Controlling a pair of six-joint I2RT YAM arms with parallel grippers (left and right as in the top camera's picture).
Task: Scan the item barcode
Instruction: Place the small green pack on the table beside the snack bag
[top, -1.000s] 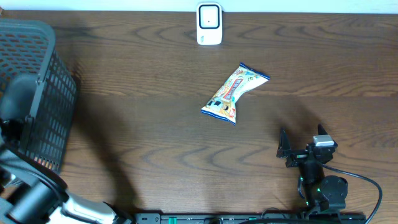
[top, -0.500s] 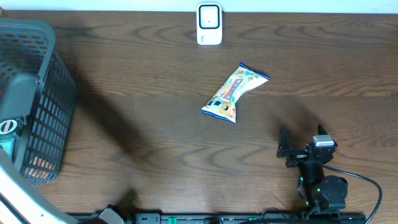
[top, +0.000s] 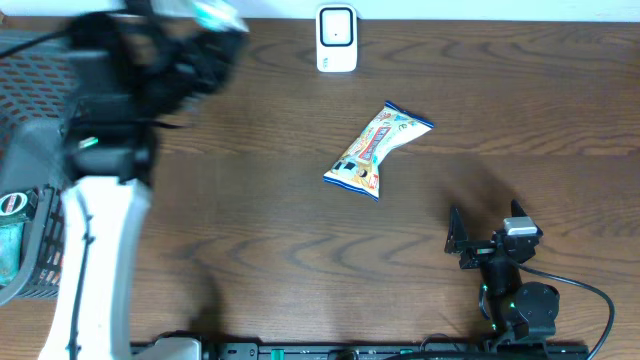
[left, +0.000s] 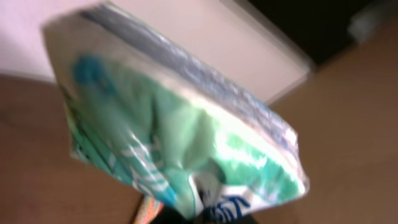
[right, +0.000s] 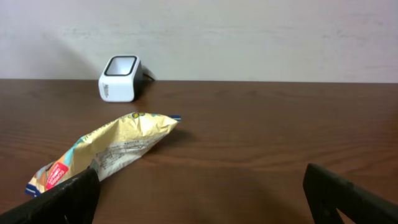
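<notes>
My left gripper is high in the upper left of the overhead frame, its jaws shut on a green packet, the item I mean to scan. In my left wrist view the packet fills most of the frame. Its long axis slants from upper left to lower right, and its lower end dips towards my fingers at the bottom edge. Everything there is smeared, so I cannot find the barcode or say which face it is on.

The scanner stands at the top centre of the overhead frame, to the right of my left gripper and well apart from it. The coming move, as I judge it, is a carry rightward along the top edge, then a turn of the packet so its coded face meets the scanner's window.

My right gripper sits in the lower right, jaws wide open and holding nothing, farther from the scanner than my left. A yellow snack bag lies on the table near the middle, between my right gripper and the scanner, running lower left to upper right.
</notes>
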